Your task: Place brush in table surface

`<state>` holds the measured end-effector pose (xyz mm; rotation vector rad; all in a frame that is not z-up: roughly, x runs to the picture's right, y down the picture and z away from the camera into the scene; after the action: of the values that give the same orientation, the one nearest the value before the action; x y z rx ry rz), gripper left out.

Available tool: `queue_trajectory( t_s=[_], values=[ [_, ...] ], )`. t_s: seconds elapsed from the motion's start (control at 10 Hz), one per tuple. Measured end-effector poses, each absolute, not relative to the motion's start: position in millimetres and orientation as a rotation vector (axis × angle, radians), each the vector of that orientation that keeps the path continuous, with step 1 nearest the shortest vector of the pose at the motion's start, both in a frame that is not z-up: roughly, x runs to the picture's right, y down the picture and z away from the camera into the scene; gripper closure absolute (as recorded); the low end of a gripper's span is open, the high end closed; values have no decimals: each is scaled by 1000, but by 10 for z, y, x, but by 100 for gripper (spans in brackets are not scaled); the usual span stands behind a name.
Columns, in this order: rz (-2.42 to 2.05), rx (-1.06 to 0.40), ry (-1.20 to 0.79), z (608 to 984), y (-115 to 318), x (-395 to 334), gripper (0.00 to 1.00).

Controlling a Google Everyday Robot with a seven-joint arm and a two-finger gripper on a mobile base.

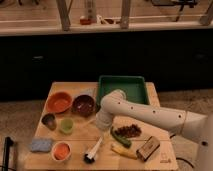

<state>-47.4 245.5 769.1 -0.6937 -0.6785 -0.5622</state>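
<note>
The brush [93, 151] lies on the table surface [80, 134] near the front edge. Its slim white handle points up and to the right, and its black bristle head points toward the front. My gripper [102, 123] hangs from the white arm just above and behind the handle's end, a short gap away from it. The brush looks free of the gripper and rests flat on the wood.
A green tray [123, 86] stands at the back. An orange bowl [59, 102], a dark bowl [83, 105], a grey cup [49, 121], a green cup [66, 125], a blue sponge [41, 145] and an orange cup [61, 150] are on the left. A cucumber [120, 137], a banana [123, 150] and a brown box [148, 148] are on the right.
</note>
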Motion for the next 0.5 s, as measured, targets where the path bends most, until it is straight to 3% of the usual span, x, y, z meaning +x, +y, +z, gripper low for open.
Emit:
queue_trajectory(
  t_s=[0.5],
  values=[
    [-561, -708, -685, 7676, 2466, -444, 20]
  ],
)
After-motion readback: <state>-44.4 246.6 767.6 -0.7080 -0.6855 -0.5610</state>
